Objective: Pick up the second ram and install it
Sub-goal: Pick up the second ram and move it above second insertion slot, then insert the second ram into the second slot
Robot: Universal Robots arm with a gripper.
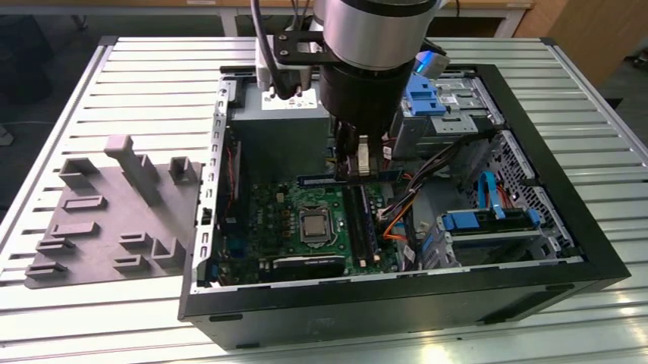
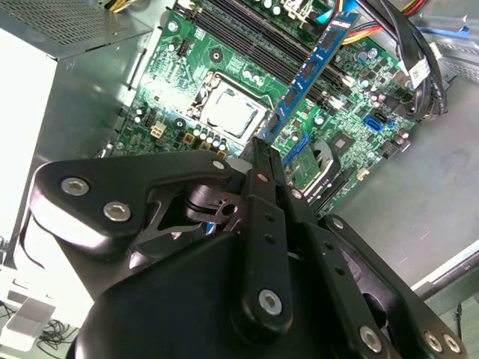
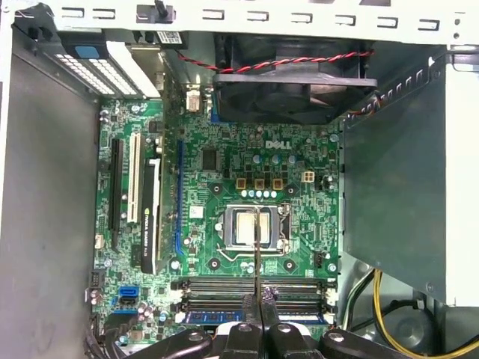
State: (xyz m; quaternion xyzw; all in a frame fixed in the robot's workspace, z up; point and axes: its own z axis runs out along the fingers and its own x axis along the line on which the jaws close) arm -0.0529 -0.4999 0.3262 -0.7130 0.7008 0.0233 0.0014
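Observation:
My gripper (image 1: 362, 168) hangs inside the open computer case (image 1: 567, 227), above the motherboard (image 1: 273, 205). It is shut on the second ram (image 2: 314, 67), a thin bluish stick that juts out from the fingertips. The exterior view shows the ram (image 1: 322, 180) lying level, sticking out on both sides of the gripper. In the first wrist view the ram (image 3: 257, 247) is seen edge-on, crossing above the black memory slots (image 3: 254, 288) at about a right angle. The gripper (image 3: 258, 318) is above those slots. The ram is clear of the board.
The processor socket (image 1: 316, 226) sits beside the slots (image 1: 362, 227). Orange and black cables (image 1: 405, 208) and blue drive brackets (image 1: 476, 221) crowd the exterior view's right. A fan (image 3: 288, 82) is at the case's rear. A grey moulded fixture (image 1: 111, 216) lies outside the case.

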